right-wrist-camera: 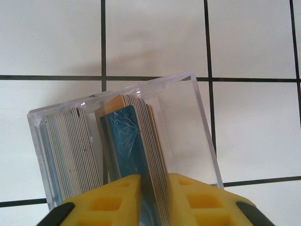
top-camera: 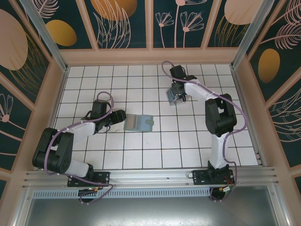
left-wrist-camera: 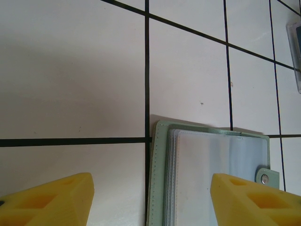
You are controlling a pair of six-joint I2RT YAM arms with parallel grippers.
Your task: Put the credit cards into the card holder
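The sage-green card holder (top-camera: 138, 123) lies open and flat on the white tiled desk (top-camera: 141, 155), its edge between the spread, empty fingers of the left tool (left-wrist-camera: 151, 181). Farther right, a clear box (right-wrist-camera: 188, 94) holds the credit cards (right-wrist-camera: 124, 127) on edge. The right tool (right-wrist-camera: 153, 183) is closing on a few, the front one blue with pale lines.

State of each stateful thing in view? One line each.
flat sage-green folding card holder: open, flat on tiles
clear plastic box: holds cards on edge
thin blue and whitish plastic credit cards: in the box, a few between the right fingers
left gripper: open, above holder's edge
right gripper: closing on a few cards
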